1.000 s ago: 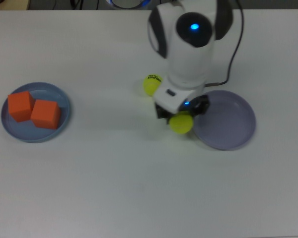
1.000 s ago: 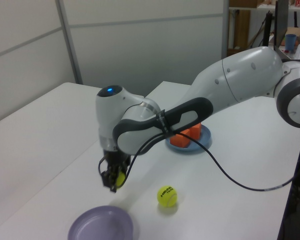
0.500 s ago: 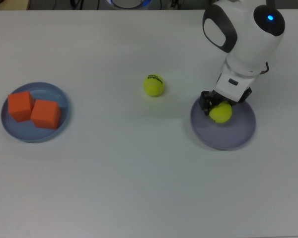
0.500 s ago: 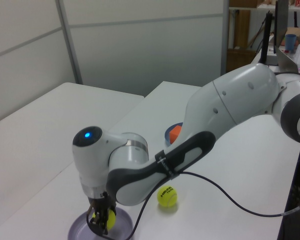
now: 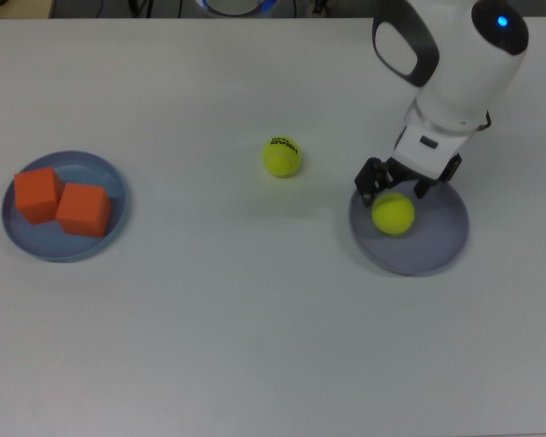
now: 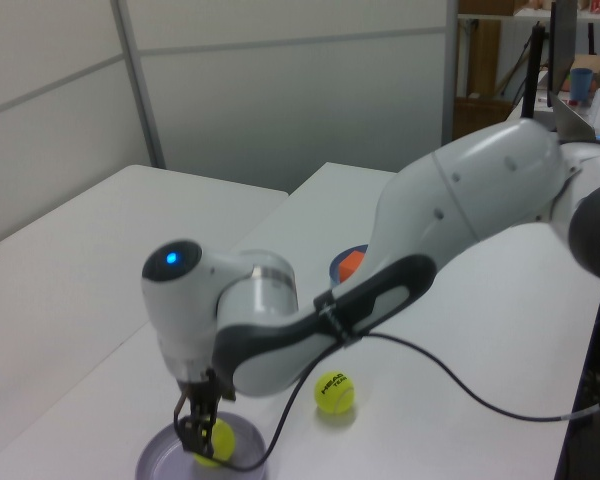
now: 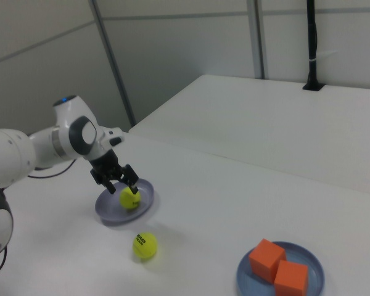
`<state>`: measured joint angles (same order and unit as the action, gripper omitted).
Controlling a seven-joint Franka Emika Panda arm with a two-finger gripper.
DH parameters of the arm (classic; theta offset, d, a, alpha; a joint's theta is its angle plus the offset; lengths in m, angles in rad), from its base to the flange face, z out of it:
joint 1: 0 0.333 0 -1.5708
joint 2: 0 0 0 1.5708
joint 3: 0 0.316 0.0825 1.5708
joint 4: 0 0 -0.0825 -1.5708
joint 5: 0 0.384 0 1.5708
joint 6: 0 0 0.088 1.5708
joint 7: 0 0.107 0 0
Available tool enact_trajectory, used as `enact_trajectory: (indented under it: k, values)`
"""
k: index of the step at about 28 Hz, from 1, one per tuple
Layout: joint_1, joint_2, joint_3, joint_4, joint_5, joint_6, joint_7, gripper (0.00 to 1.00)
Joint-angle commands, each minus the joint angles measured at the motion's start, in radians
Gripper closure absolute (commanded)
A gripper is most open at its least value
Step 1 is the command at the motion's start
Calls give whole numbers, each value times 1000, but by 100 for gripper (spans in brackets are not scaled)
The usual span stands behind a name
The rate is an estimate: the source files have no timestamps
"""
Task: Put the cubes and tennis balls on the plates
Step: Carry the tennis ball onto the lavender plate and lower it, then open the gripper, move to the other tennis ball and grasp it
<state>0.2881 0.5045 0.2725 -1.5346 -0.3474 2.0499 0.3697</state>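
Hand: the robot's hand [image 5: 396, 185] is open, with its two black fingers spread wide. It holds nothing. It hangs just above a tennis ball and does not squeeze it.
Ball under the hand: this yellow-green ball [image 5: 393, 215] sits free on the purple plate [image 5: 441, 246], near the plate's edge on the top view's left.
Tennis balls: two. The second ball [image 5: 282, 157] has small black letters on it. It lies on the bare table, beside the purple plate, on no plate at all.
Cubes: two orange cubes, side by side and touching. One cube [image 5: 38, 194] is on the top view's left, and the other cube [image 5: 84, 209] is just right of it. Both sit on the blue plate [image 5: 100, 248].
Plates: two round plates, one purple and one blue. They are well apart, at two ends of the table.
Arm: a big white arm [image 6: 460, 200] with grey joints bends down over the purple plate. A small blue light [image 5: 502, 22] glows on it. A black cable [image 6: 460, 370] hangs from it.
Table: the table [image 5: 255, 319] is wide, flat and white.
Room: pale wall panels [image 6: 280, 90] stand behind the table. In the right view there is a second white table [image 7: 283, 123] further back with a black pole [image 7: 312, 43] standing on it.
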Motion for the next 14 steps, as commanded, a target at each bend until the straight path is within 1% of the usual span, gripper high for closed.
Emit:
enact_trajectory:
  k: [1, 3, 4, 5, 8, 11, 14]
  values:
    - [-32, -121, -10, -33, 53, -88, 6, 0]
    - [-52, -141, -10, -33, 103, -106, 6, 0]
    - [-73, -155, -10, -33, 152, -128, 5, 0]
    - [-85, -162, -10, -33, 171, -138, 3, 0]
    - [-131, -182, -9, -47, 218, -181, -5, 0]
    - [-153, -198, -9, -70, 243, -211, -17, 0]
    - [-202, -225, -1, -130, 274, -221, -58, 0]
